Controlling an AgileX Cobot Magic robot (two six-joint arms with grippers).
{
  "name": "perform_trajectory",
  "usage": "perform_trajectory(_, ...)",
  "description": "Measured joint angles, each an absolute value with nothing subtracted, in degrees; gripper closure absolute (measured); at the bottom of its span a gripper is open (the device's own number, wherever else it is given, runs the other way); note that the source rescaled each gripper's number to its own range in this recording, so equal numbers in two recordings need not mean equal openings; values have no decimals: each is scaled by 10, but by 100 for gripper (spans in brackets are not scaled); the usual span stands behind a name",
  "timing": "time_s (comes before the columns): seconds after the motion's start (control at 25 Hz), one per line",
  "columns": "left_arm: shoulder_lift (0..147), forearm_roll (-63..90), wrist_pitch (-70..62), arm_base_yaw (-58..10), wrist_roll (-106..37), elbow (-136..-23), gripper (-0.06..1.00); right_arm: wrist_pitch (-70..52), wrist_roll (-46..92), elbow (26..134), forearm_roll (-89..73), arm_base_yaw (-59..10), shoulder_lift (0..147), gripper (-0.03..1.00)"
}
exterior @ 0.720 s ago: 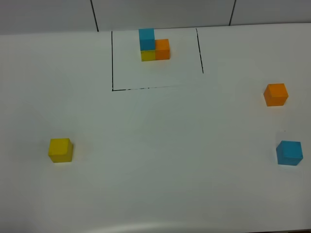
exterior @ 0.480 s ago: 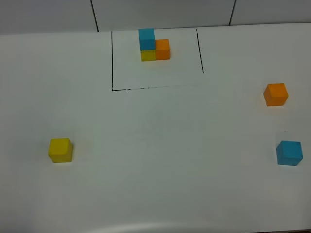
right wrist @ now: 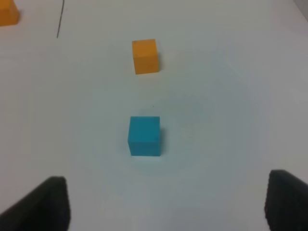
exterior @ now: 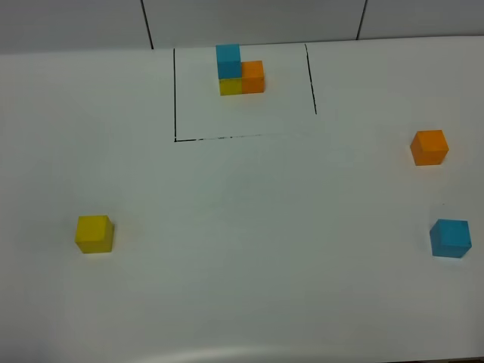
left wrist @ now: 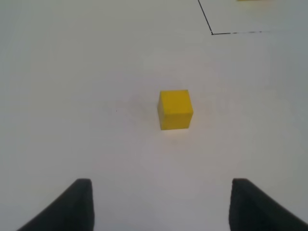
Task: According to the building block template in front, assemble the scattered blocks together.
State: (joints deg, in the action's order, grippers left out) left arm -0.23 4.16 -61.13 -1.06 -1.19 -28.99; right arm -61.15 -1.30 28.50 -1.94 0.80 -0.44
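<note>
The building block template [exterior: 240, 72] stands at the back of the white table [exterior: 249, 227]: blue on yellow, orange alongside. The scattered blocks lie apart: a yellow cube [exterior: 94, 234] at the left, an orange cube [exterior: 429, 147] and a light blue cube [exterior: 450, 238] at the right. My left gripper [left wrist: 161, 211] is open and empty, with the yellow cube [left wrist: 175, 109] ahead of its fingers [left wrist: 72, 207]. My right gripper [right wrist: 166, 207] is open and empty, with the blue cube [right wrist: 144, 135] ahead and the orange cube [right wrist: 145, 56] beyond it. Neither gripper shows in the exterior view.
A black line [exterior: 175, 94] marks a three-sided box around the template; its corner shows in the left wrist view [left wrist: 211, 32]. A grey wall [exterior: 249, 19] rises behind the table. The table's front edge [exterior: 242, 354] runs along the bottom.
</note>
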Motion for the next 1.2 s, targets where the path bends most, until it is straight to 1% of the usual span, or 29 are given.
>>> perform_trajectory(0.84,-2,42,-611,-11,-23,-290,64,-612,-13,285,-19,8,-4,30)
perform_trajectory(0.92,0,42,-610,-11,-32,-290,62,-612,-13,285,-19,8,-4,30)
perform_trajectory(0.96,4,42,-608,-11,-38,-292,59,-612,-13,285,-19,8,-4,30)
perform_trajectory(1.04,21,46,-595,-11,-48,-296,50,-612,-13,285,-19,8,-4,30)
perform_trajectory(1.16,62,76,-572,-11,-91,-301,23,-612,-13,285,-20,8,-4,30)
perform_trajectory(1.2,80,91,-558,-11,-104,-301,12,-612,-13,285,-21,8,-4,30)
